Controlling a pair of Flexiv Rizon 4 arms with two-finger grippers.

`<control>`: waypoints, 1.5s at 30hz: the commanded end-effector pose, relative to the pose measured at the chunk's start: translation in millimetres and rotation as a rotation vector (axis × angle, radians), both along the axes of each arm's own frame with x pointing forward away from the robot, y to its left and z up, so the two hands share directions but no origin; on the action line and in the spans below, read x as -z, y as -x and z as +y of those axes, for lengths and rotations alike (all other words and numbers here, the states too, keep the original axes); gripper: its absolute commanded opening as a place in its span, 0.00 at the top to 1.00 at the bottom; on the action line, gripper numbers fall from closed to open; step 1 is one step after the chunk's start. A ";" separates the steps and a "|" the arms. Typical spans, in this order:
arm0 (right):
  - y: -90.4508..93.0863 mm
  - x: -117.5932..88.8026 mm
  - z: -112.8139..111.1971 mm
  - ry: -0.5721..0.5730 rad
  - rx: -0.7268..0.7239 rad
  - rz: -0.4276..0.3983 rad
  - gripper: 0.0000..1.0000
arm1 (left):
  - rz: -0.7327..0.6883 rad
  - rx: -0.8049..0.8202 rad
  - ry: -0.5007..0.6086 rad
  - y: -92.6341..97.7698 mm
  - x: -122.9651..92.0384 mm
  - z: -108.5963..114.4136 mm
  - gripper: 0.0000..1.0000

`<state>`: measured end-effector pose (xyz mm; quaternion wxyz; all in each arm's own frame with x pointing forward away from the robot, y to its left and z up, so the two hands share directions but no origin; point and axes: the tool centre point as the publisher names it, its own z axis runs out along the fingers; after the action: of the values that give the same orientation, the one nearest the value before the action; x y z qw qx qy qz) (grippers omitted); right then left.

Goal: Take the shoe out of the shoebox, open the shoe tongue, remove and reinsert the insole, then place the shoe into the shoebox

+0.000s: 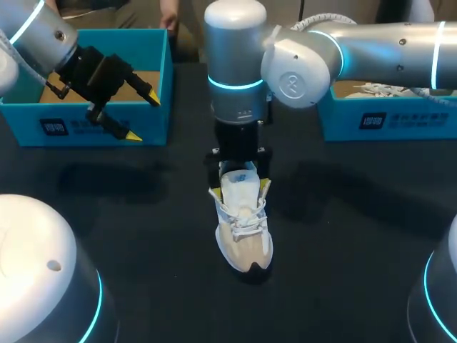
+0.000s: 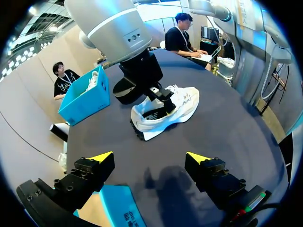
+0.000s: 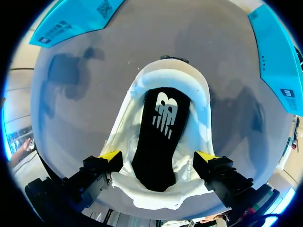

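A white and beige shoe stands upright on the dark table, toe toward the front edge. Its black insole lies inside the opening, and the white tongue is folded up between the fingers. My right gripper hangs straight down over the shoe's opening, open, one yellow tip on each side of the tongue. My left gripper is open and empty above the front wall of the left blue shoebox. In the left wrist view the shoe lies well ahead of that gripper.
A second blue shoebox stands at the back right with white contents in it, under my right arm. The left shoebox shows a bare brown cardboard floor. My arms' rounded white bases fill both front corners.
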<state>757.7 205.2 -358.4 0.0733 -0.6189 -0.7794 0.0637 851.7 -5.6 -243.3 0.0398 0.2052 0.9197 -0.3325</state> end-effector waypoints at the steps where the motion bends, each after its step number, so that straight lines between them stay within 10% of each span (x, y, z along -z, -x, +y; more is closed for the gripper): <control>1: 5.9 -7.7 0.7 0.012 0.013 0.000 0.00 | -0.001 0.000 -0.003 0.5 -0.6 0.5 0.00; 27: 9.6 -56.5 -16.5 0.075 0.048 -0.064 0.00 | -0.001 0.000 -0.003 0.5 -0.6 0.5 0.00; 43: 65.6 -103.9 5.6 0.145 0.066 -0.047 0.00 | -0.001 0.000 -0.003 0.5 -0.6 0.5 0.00; 45: 70.5 -104.4 7.7 0.145 0.066 -0.039 0.34 | -0.001 0.000 -0.003 0.5 -0.6 0.5 0.00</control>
<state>691.0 207.5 -254.5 0.0193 -0.6493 -0.7534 0.1024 851.7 -5.6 -243.2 0.0398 0.2052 0.9197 -0.3324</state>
